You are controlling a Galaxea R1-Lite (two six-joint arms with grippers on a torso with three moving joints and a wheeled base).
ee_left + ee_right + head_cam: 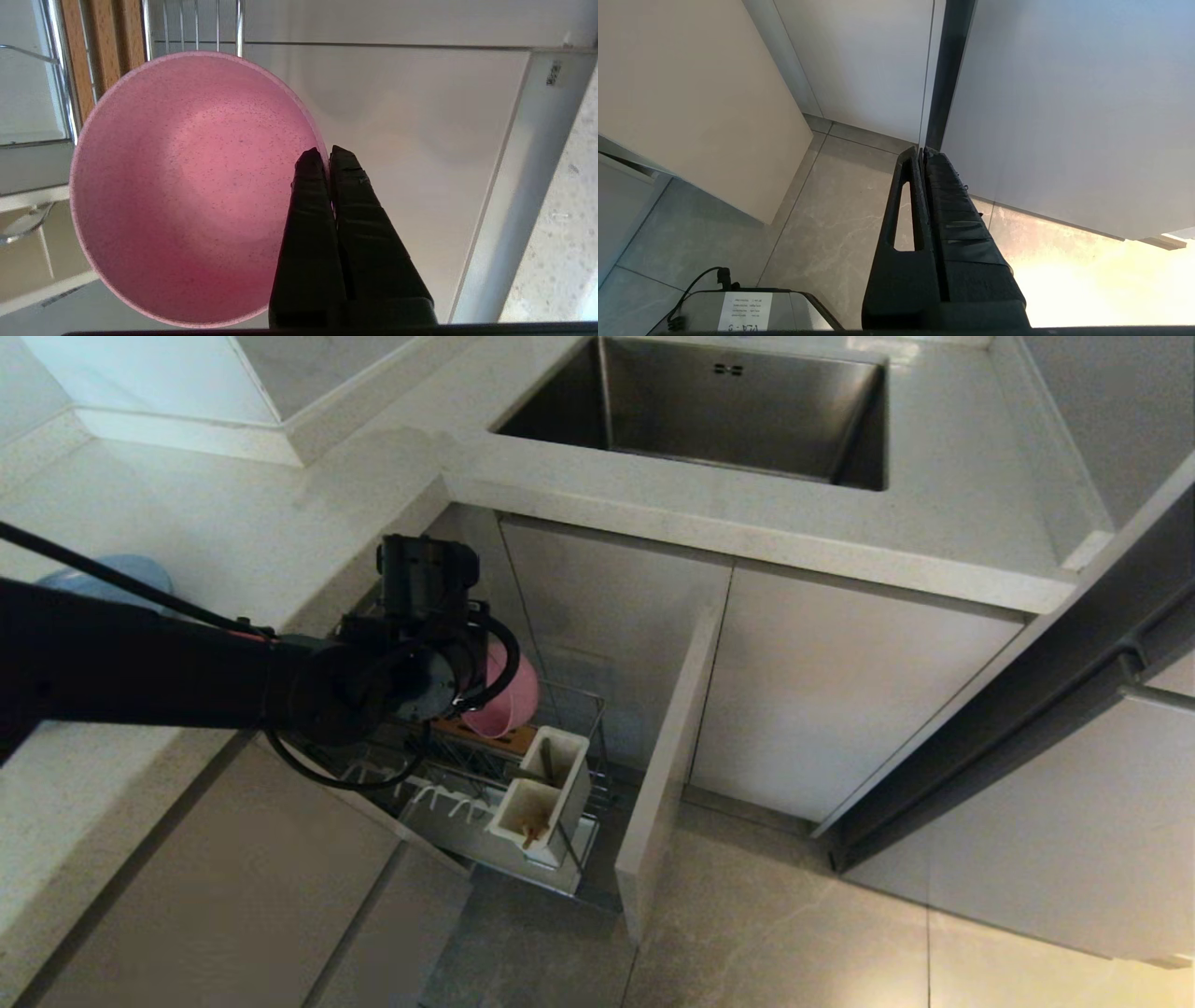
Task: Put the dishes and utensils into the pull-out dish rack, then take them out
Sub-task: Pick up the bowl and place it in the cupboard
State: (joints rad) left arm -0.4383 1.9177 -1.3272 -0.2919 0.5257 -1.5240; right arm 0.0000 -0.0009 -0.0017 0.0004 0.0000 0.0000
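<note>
Risk sits at the thin rim: the left claw (325,154), pinched shut on the pink bowl (187,186), holds it left of centre above the dish rack (504,775); a tilt could slip it free. Right claw (921,151) is closed, empty, parked.

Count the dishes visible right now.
2. Pink bowl pinched at its rim by the left gripper, over the pull-out dish rack. Blue plate on the counter behind the left arm, mostly hidden.
</note>
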